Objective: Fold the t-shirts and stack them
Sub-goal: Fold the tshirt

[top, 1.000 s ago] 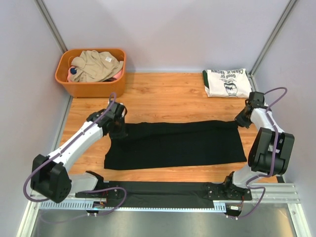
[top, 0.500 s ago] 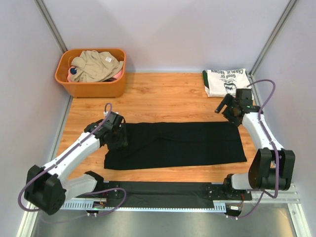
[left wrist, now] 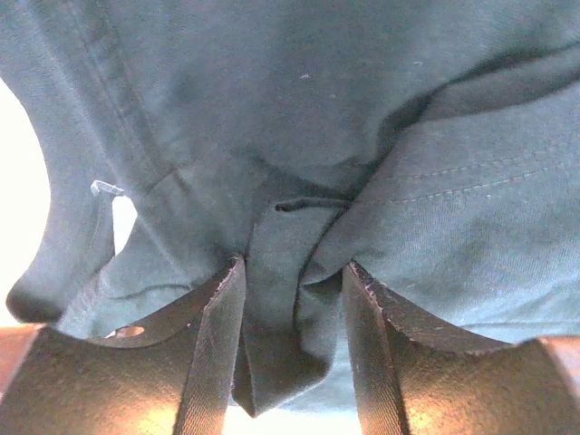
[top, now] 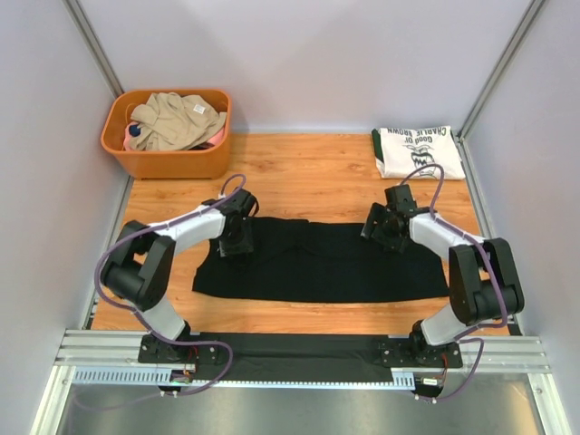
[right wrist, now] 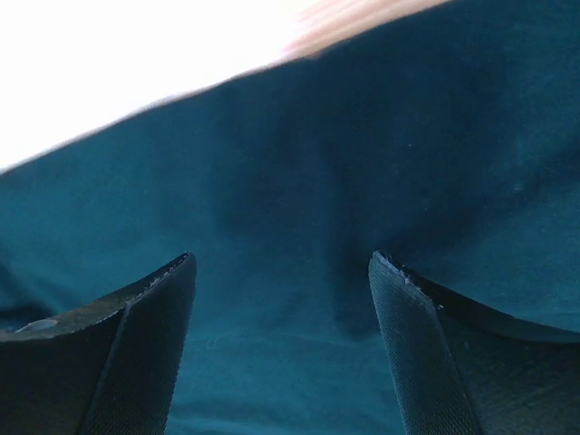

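Black tee (top: 326,267) looks limp, light, bunches readily; left gripper (left wrist: 292,313) pinches a fold, right gripper (right wrist: 283,299) gapes open over flat cloth, so edges seem the best hold.

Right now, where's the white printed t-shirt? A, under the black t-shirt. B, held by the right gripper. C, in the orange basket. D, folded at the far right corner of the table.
D: the white t-shirt lies folded on the table at its far right corner, apart from the black t-shirt and the orange basket.
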`<action>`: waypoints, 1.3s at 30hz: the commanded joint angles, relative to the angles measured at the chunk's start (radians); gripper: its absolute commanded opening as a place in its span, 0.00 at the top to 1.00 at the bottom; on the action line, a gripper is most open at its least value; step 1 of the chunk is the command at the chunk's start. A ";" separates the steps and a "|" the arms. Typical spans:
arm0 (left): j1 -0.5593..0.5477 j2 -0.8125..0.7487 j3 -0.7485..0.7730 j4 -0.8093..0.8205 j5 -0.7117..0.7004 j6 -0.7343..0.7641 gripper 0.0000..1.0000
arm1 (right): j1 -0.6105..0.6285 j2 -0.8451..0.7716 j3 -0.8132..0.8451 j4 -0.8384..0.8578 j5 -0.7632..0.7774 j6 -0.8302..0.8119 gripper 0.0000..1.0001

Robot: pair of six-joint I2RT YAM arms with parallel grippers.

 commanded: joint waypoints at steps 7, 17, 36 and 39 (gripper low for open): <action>0.001 0.440 0.506 -0.032 -0.073 0.052 0.46 | 0.576 -0.160 -0.227 0.095 -0.057 0.398 0.22; -0.042 0.731 1.468 -0.202 0.267 0.315 0.34 | 0.936 -0.263 0.213 -0.278 0.272 0.347 0.15; 0.073 -0.485 0.382 -0.233 0.003 0.349 0.23 | 0.531 0.580 1.074 -0.452 0.172 -0.091 0.19; 0.073 -0.595 0.253 -0.254 -0.033 0.359 0.23 | 0.521 0.725 1.190 -0.493 0.128 -0.074 0.20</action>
